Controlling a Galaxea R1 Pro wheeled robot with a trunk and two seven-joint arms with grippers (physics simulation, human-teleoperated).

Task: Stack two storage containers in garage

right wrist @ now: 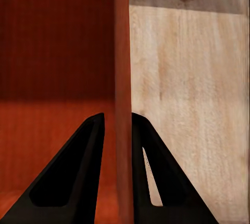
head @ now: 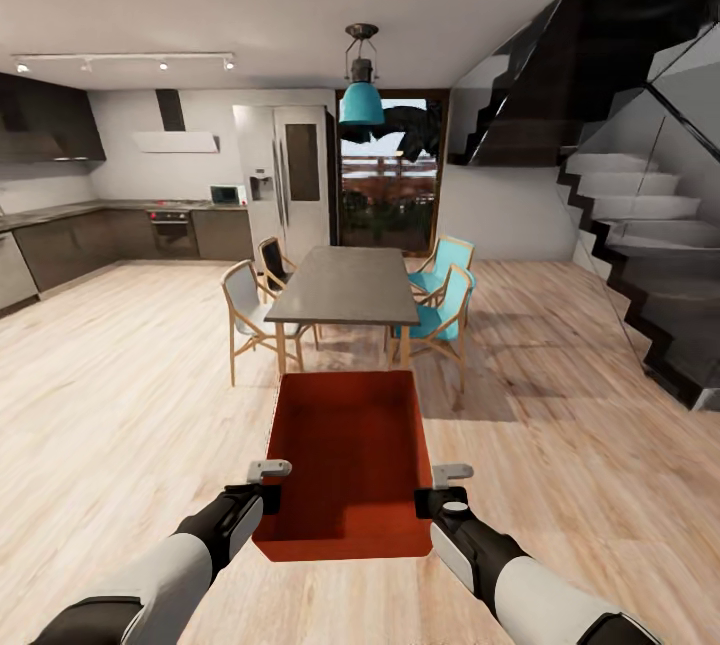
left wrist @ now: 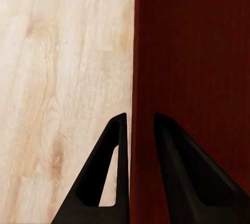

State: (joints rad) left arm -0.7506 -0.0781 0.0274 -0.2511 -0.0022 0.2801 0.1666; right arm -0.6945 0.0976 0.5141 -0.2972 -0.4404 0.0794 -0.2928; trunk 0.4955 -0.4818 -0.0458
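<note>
Transport leg, I'd say: one storage container (head: 345,465) carried low in front of the robot over the wood floor (head: 130,385), dining table (head: 345,285) ahead. Left end effector (head: 268,485) and right end effector (head: 437,490) each pinch a side wall, one finger inside, one outside, nearly closed. Next: steer around the table, grip level.

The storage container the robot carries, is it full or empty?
Empty: the storage container shows a bare red bottom in the head view, with nothing lying inside.
</note>
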